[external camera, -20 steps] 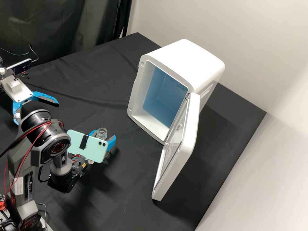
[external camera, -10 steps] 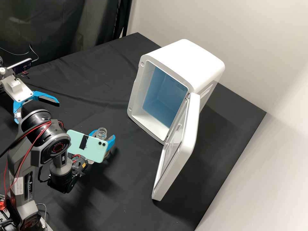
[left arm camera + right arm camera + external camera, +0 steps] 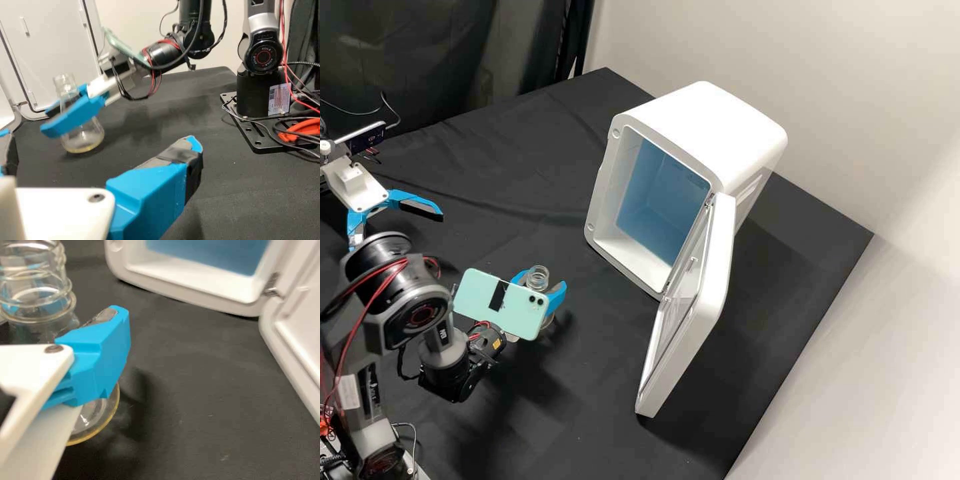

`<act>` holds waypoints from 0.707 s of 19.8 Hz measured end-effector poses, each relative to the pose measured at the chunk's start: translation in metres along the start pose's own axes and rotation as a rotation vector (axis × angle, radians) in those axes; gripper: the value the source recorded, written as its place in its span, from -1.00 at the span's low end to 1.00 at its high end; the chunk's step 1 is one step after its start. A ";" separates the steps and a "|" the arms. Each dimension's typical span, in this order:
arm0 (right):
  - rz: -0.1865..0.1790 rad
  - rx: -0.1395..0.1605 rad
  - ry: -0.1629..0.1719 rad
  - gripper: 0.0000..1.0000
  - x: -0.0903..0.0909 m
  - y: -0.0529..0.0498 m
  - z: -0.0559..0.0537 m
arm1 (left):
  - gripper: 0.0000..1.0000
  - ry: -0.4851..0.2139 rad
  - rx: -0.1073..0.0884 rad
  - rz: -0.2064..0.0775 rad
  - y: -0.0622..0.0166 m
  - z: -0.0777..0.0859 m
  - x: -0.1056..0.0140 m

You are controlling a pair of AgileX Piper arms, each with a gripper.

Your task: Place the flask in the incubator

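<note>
Flask (image 3: 537,273) in right gripper (image 3: 539,284) — door (image 3: 693,300) (swung wide) juts beside incubator (image 3: 713,127).

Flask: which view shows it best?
Left wrist view: the flask shows in full profile, neck to base, one blue finger crossing it. Right wrist view shows its neck and base edge up close; high view, just its rim beyond the phone.

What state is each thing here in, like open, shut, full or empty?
Incubator: empty, door swung wide open.
Flask: upright, uncapped, a little yellowish liquid at the bottom.
Right gripper: shut on the flask's neck.
Left gripper: open, holding nothing.
</note>
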 end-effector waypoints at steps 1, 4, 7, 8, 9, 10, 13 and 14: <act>0.036 0.020 -0.005 -1.00 -0.004 0.007 0.000 | 1.00 -0.003 0.000 0.000 0.0000 0.001 0.000; 0.152 0.070 -0.002 -1.00 -0.021 0.028 -0.002 | 1.00 -0.004 0.000 0.000 0.0000 0.001 0.000; 0.247 0.106 0.007 -1.00 -0.036 0.043 -0.004 | 1.00 -0.004 0.000 0.000 0.0000 0.001 0.000; 0.266 0.118 0.006 -1.00 -0.041 0.045 -0.004 | 1.00 -0.005 0.000 0.000 0.0000 0.001 0.000; 0.284 0.123 0.011 -1.00 -0.045 0.048 -0.005 | 1.00 -0.005 0.000 0.000 0.0000 0.001 0.000; 0.300 0.133 0.016 -1.00 -0.049 0.050 -0.006 | 1.00 -0.005 0.000 0.000 0.0000 0.001 0.000; 0.334 0.147 0.024 -1.00 -0.058 0.054 -0.008 | 1.00 -0.009 0.001 -0.001 -0.0001 0.002 0.001; 0.343 0.153 0.026 -1.00 -0.060 0.055 -0.008 | 1.00 -0.011 0.001 -0.001 -0.0001 0.002 0.001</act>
